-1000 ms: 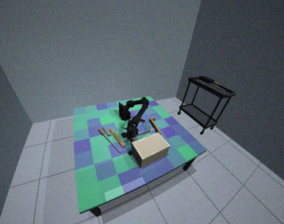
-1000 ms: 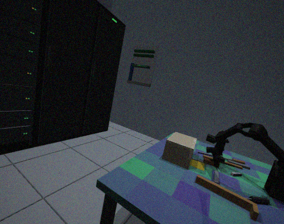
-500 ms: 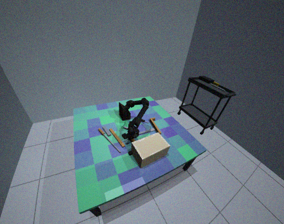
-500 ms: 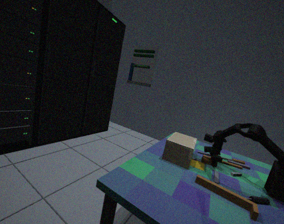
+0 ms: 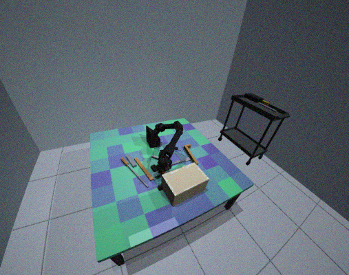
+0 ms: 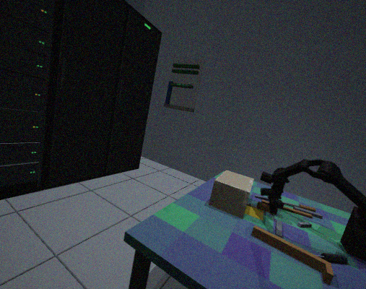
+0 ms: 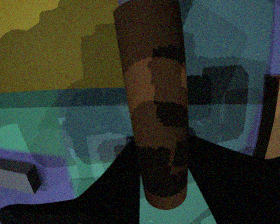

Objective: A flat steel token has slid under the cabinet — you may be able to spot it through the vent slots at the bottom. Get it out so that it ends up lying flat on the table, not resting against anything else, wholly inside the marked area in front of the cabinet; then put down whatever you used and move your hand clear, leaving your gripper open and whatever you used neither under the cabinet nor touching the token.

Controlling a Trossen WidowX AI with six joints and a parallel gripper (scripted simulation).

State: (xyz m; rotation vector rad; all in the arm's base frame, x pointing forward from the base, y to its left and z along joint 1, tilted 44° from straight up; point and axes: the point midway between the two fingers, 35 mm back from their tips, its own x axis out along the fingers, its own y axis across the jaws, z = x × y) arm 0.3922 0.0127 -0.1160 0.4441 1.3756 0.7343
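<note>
My gripper [image 7: 157, 142] [image 6: 273, 209] is shut on a round brown handle [image 7: 153, 80]. The handle runs up through the middle of the wrist view; its far end is at the top edge of that view. The beige cabinet [image 5: 188, 180] [image 6: 230, 196] stands just beyond the gripper. The yellow marked area [image 6: 255, 212] [image 7: 26, 60] lies in front of the cabinet, partly in shadow, and fills the upper left of the wrist view. In the top view the arm and cabinet hide it. The steel token cannot be made out in any view, and the vent slots do not show.
An orange L-shaped bar [image 5: 191, 155] [image 6: 294, 249] lies to one side. A straight orange bar [image 5: 144, 169] and a long thin rod with an orange handle [image 5: 137, 174] lie on the other. A small grey block [image 6: 305, 225] [image 7: 13, 175] and a dark-handled tool [image 6: 335, 259] lie nearer the arm's base.
</note>
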